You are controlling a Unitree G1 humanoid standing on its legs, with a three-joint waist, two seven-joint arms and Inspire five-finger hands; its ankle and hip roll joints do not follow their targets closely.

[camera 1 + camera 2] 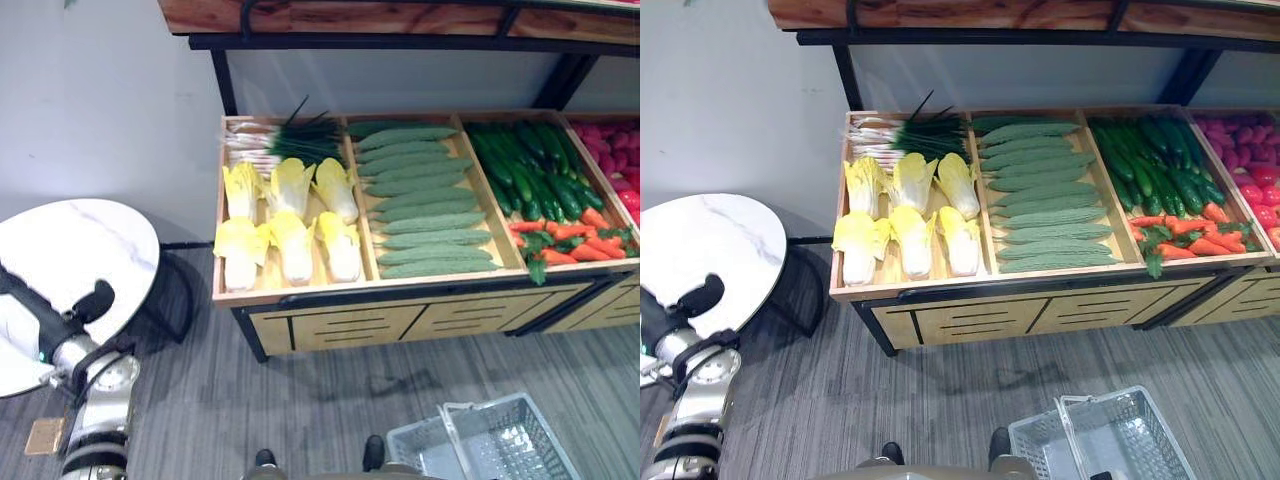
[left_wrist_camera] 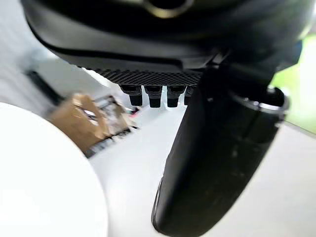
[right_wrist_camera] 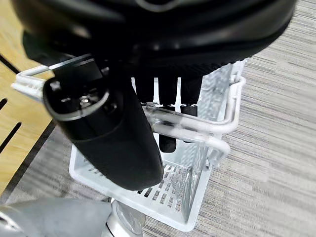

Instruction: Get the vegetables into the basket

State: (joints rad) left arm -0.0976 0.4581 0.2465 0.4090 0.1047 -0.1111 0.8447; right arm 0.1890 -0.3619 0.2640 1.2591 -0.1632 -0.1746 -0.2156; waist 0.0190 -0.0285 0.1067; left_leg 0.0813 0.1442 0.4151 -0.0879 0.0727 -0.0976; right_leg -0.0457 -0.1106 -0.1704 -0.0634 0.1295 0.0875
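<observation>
Nearest the head camera, the grey basket [image 1: 500,440] hangs above the floor, cut off at the lower edge. Right hand [image 3: 106,128] has its fingers curled round the basket handles [image 3: 192,126]. Left hand [image 2: 217,148] hangs by the round white bench [image 1: 75,250], fingers relaxed, holding nothing. Vegetables lie in the wooden stand [image 1: 400,290]: cabbages [image 1: 290,225], cucumbers [image 1: 425,205], carrots [image 1: 570,240], partly cropped.

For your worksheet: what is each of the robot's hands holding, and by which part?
The right hand grips the basket by its wire handles. The left hand holds nothing.
</observation>
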